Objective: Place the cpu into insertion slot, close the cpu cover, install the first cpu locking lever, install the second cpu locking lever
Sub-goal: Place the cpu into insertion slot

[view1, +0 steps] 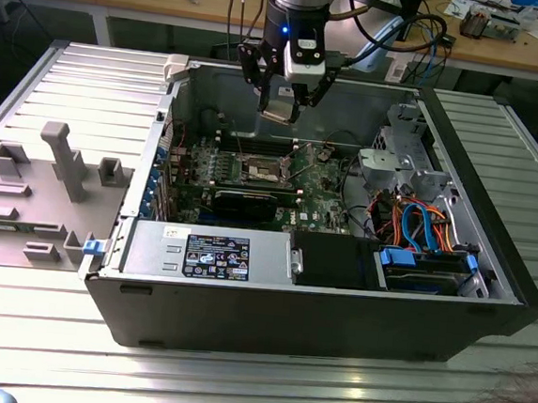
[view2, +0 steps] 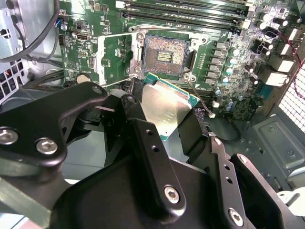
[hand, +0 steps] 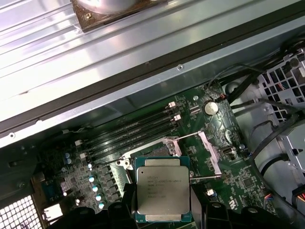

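Open case (view1: 288, 307) on the counter (view1: 235, 368), with the board (view1: 321, 201) at mid-frame in the exterior view. Claw (view1: 282, 104), upper centre, is clamped on the cpu (view1: 277, 114), held above the bare slot (view1: 260, 170). Judgement: square the cpu's edges to the slot and lower it flat, without force.

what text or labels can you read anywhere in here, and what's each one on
Nothing here reads clearly enough to quote.
cpu, held in the gripper: several lines of faint print on its metal top, too small to read.
power supply sticker: dark label with print and logos, too small to read.
green board: small white markings, too small to read.
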You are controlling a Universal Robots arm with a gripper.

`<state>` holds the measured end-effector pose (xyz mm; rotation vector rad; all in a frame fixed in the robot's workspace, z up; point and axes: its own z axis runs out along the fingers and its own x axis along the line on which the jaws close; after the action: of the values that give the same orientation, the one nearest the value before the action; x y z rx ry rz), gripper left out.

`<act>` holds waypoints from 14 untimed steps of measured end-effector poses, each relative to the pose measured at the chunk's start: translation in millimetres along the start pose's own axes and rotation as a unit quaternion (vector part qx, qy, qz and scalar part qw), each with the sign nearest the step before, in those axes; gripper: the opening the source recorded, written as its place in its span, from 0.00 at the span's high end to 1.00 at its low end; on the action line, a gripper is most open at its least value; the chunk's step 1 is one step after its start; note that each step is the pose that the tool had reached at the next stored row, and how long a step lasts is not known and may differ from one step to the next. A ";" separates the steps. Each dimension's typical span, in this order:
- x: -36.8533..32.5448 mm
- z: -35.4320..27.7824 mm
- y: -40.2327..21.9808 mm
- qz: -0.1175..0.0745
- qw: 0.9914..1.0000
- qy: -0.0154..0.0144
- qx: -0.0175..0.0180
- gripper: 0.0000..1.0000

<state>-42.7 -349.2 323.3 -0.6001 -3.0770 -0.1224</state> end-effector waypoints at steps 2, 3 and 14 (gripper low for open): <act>0.0 0.0 0.0 0.002 1.000 0.000 0.000 0.46; 0.0 0.0 0.0 0.002 1.000 0.000 0.000 0.46; 0.0 0.1 0.0 0.010 1.000 -0.001 0.000 0.46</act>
<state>-42.6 -349.2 323.2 -0.6297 -3.0719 -0.1226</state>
